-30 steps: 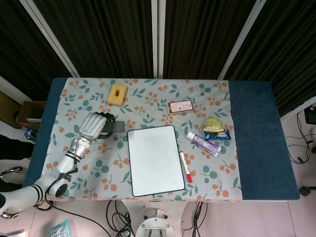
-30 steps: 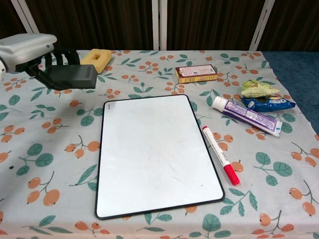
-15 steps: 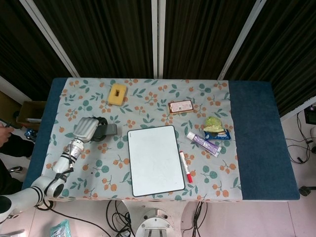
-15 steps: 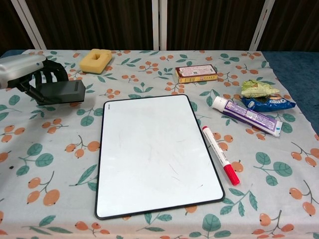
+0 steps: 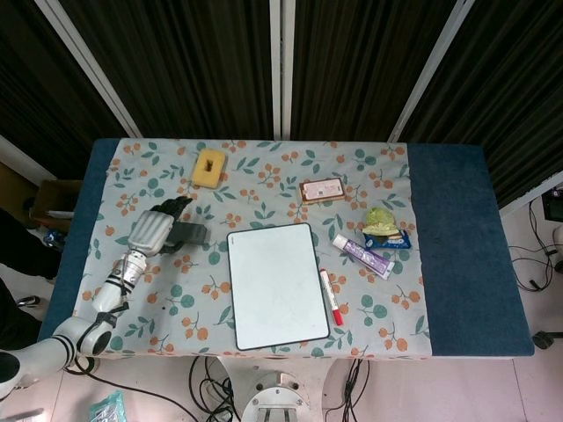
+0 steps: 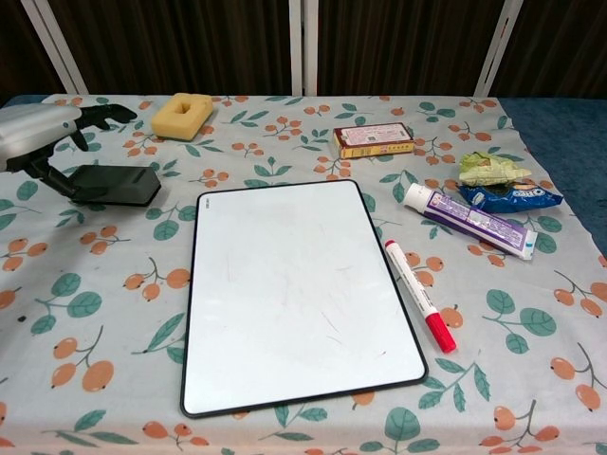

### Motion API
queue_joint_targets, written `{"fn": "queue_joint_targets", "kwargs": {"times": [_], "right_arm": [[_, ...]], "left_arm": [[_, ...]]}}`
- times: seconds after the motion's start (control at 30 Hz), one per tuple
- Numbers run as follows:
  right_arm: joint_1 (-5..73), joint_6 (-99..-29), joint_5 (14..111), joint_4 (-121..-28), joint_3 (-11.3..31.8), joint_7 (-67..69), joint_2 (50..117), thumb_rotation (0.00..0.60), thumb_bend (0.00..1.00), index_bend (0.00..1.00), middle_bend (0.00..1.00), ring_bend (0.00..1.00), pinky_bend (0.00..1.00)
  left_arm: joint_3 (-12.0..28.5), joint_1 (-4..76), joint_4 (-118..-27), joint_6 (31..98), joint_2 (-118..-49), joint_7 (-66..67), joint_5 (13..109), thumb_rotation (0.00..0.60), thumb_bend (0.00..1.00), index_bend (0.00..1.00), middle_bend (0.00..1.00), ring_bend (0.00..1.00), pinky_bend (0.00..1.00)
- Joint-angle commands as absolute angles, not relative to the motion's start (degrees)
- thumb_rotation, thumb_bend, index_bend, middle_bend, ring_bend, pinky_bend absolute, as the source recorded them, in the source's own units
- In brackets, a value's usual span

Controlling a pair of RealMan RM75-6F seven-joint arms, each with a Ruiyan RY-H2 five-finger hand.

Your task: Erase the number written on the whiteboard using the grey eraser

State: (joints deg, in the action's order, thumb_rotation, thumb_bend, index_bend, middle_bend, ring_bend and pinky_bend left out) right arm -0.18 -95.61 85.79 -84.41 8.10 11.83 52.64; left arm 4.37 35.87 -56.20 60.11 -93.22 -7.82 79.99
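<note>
Now whiteboard [image 6: 302,294] lies mid-table, surface wiped, only faint smudges left, no number readable; unchanged over last second. Left arm has drawn back toward left edge. Left hand [image 6: 43,133], a second ago carrying eraser [image 6: 112,183] above cloth, has lowered it onto table left of board's far corner. Reads as erasing finished, tool being put away. Fingers [image 6: 106,115] now spread apart, lifted above eraser; thumb side seems just beside its left end, contact unclear. Right hand nowhere visible.
</note>
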Motion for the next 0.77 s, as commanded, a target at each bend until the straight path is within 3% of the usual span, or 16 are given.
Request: {"fn": "queue_joint_targets", "kwargs": {"times": [0.03, 0.13, 0.27, 0.33, 0.53, 0.77], "right_arm": [[-0.52, -95.79, 85.49, -83.99, 8.05, 12.26, 52.91, 0.600, 0.47, 0.00, 0.00, 0.00, 0.00], [-1.35, -96.10, 84.51, -82.46, 7.92, 13.15, 53.82, 0.600, 0.47, 0.00, 0.00, 0.00, 0.00], [-3.20, -97.40, 83.09, -78.34, 7.47, 13.60, 56.49, 0.600, 0.46, 0.00, 0.00, 0.00, 0.00], [-4.48, -97.87, 81.71, -75.26, 7.23, 13.60, 58.60, 0.600, 0.46, 0.00, 0.00, 0.00, 0.00], [-6.79, -94.14, 78.03, -66.97, 6.21, 18.05, 62.71, 0.600, 0.46, 0.00, 0.00, 0.00, 0.00], [-5.97, -89.18, 77.85, -63.68, 5.47, 19.51, 65.27, 0.600, 0.45, 0.00, 0.00, 0.00, 0.00]], "left_arm": [[4.38, 34.27, -60.69, 63.38, -90.40, -5.69, 81.19, 0.600, 0.22, 0.06, 0.06, 0.10, 0.26], [4.00, 31.30, -67.65, 68.31, -85.62, -1.47, 81.64, 0.597, 0.21, 0.06, 0.06, 0.07, 0.23], [3.03, 24.62, -79.93, 77.98, -77.52, 6.10, 81.51, 0.423, 0.19, 0.07, 0.06, 0.06, 0.21], [1.38, 20.16, -85.50, 83.15, -73.70, 8.48, 81.71, 0.396, 0.18, 0.07, 0.06, 0.06, 0.20], [-5.91, 10.17, -87.88, 91.84, -68.28, 8.06, 86.23, 0.390, 0.16, 0.07, 0.06, 0.06, 0.19], [-6.26, 7.08, -87.11, 93.64, -68.01, 5.80, 87.86, 0.342, 0.15, 0.07, 0.06, 0.06, 0.19]]}}
